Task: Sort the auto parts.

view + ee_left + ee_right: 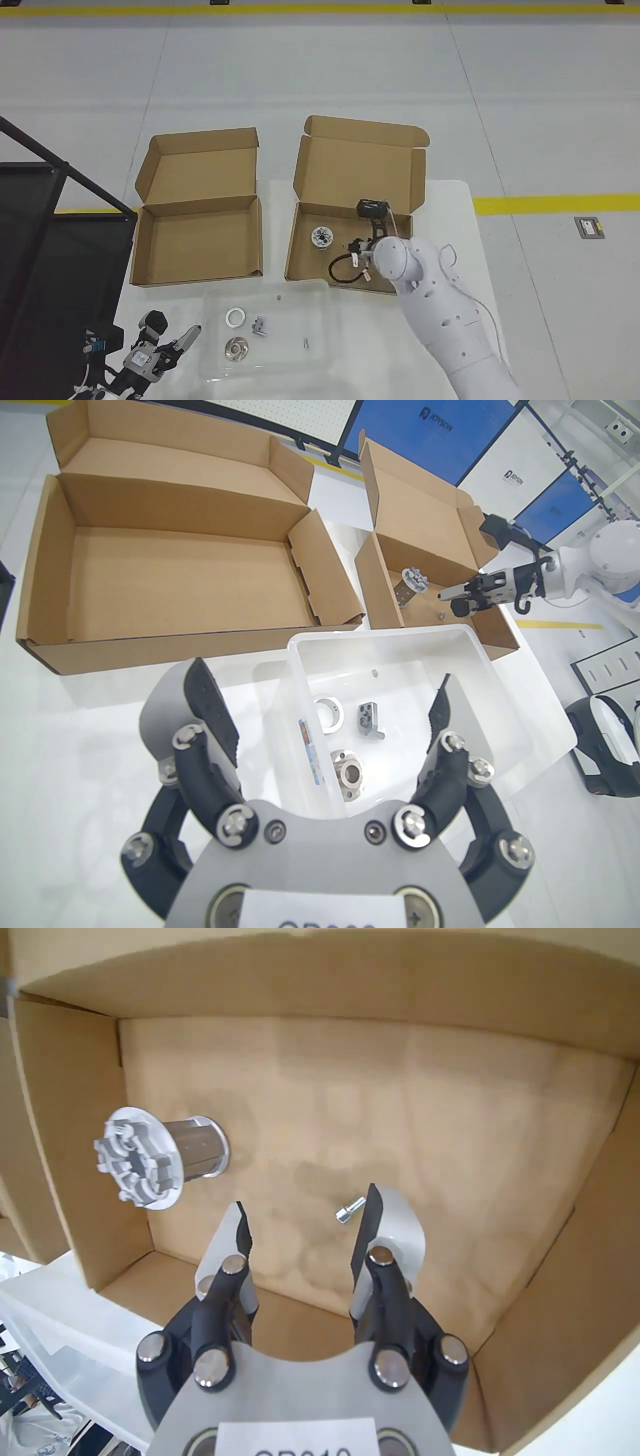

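Note:
My right gripper (307,1213) hangs open and empty over the right cardboard box (345,170), well above its floor. A small silver bolt (349,1210) lies on the box floor. A toothed metal hub (150,1157) stands near the box's left wall, also seen as the hub (321,236) from above. My left gripper (320,695) is open and empty at the near left of the table, to the left of the clear plastic bin (480,650). The bin holds a white ring (327,712), a grey bracket (369,720), a flanged bushing (348,775) and a tiny screw (374,672).
The left cardboard box (198,238) stands open with nothing in it. A black rack (45,260) borders the table's left side. The bin (215,305) lies along the table's front edge, close to both boxes.

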Motion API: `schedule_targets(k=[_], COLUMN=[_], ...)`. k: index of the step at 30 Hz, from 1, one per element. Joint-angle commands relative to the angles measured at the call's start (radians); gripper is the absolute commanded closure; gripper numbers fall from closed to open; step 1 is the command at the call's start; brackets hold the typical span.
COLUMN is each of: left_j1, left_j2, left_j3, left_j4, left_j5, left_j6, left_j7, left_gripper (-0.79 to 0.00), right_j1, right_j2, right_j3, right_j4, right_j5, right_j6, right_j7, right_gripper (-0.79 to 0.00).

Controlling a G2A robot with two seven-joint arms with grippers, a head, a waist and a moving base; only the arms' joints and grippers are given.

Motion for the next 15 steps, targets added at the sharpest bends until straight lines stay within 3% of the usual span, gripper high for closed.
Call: schedule_targets(k=[1,4,7,12,14,15], left_j1=[0.0,0.0,0.0,0.0,0.0,0.0], left_j2=[0.0,0.0,0.0,0.0,0.0,0.0], left_j3=[0.0,0.0,0.0,0.0,0.0,0.0], left_j4=[0.0,0.0,0.0,0.0,0.0,0.0], left_j5=[0.0,0.0,0.0,0.0,0.0,0.0], left_j6=[0.0,0.0,0.0,0.0,0.0,0.0], left_j7=[0.0,0.0,0.0,0.0,0.0,0.0], left_gripper=[-0.785,-0.785,-0.785,-0.785,-0.785,-0.785], right_j1=[-0.078,-0.202,-0.314,-0.431,-0.451,-0.458], right_j2=[0.013,0.03,0.042,0.051,0.05,0.049], right_j3=[0.019,0.034,0.023,-0.071,-0.13,-0.166], right_j4=[-0.149,-0.366,-0.558,-0.745,-0.774,-0.786], right_j5=[-0.025,-0.078,-0.138,-0.237,-0.298,-0.327], right_j6=[-0.012,-0.029,-0.054,-0.125,-0.129,-0.137], right_j7=[0.002,0.022,0.049,0.086,0.111,0.113], right_gripper=[-0.486,-0.468,-0.499,-0.542,-0.613,-0.714])
